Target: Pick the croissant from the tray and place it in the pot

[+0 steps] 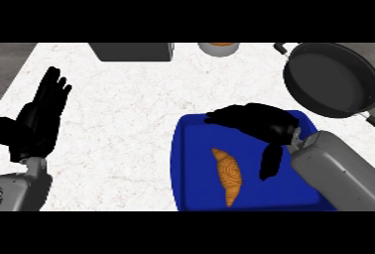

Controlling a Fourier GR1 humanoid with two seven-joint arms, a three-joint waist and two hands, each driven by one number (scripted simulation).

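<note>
Hovering over the far end of the blue tray (192, 163), the right hand (256, 123) holds nothing. Its fingers (219, 117) stretch out toward the left, and the thumb (270, 161) hangs down well apart from them, so the hand is spread wide. The croissant (229, 174) lies lengthwise in the middle of the tray, just to the left of that thumb and nearer the robot than the fingers. Nothing touches it as far as I can see, though from this steep angle I can't tell how high the hand is above the tray. I'd say this is the reach before the pick, with the grasp not yet made. Next, the hand needs to come back toward the pastry and down, so that the fingers land on one long side and the thumb on the other, and then close across its narrow middle. After that comes a lift and a swing away and to the right, where the dark pot (330, 79) sits on the white counter (124, 124), its rim close to the tray's far right corner. The carry looks short, but the croissant must clear that rim. The left hand (38, 121) rests open at the left edge, fingers up, away from the work. A grey box (132, 51) and a small round container (219, 48) stand along the far edge, out of the way.
</note>
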